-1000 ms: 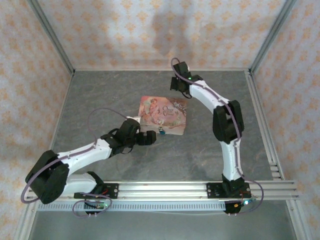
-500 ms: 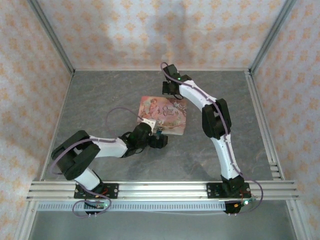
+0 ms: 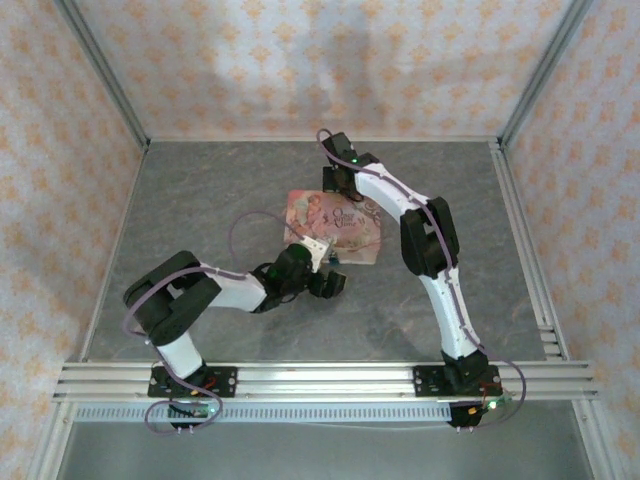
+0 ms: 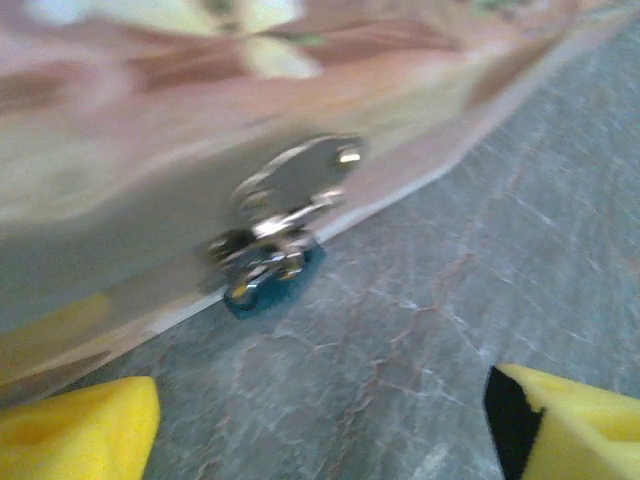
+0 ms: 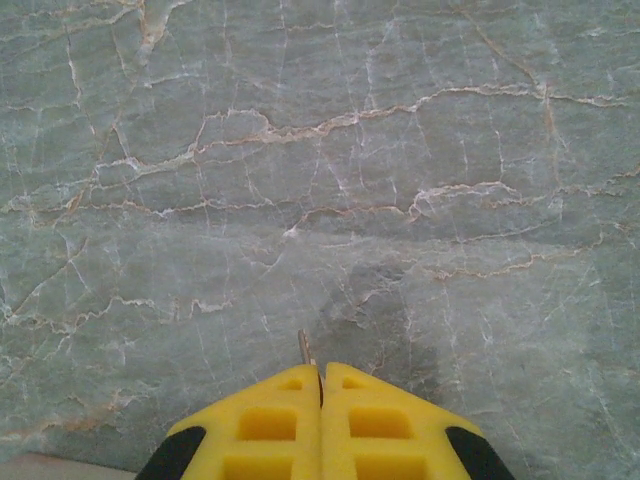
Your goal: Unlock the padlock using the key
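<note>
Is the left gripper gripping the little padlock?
No: the left gripper is open, its yellow fingers wide apart and short of the padlock.

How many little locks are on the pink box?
1. The padlock hangs on the box at its near edge, ahead of the left gripper. Other sides could hide more.

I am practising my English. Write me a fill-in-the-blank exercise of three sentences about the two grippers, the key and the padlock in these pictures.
1. The right gripper is ____ on the key.
2. The left gripper is ____, with its yellow fingers wide apart.
3. The padlock hangs on the side of the pink box and does ____ touch the left gripper.

Missing words: shut; open; not.
</note>
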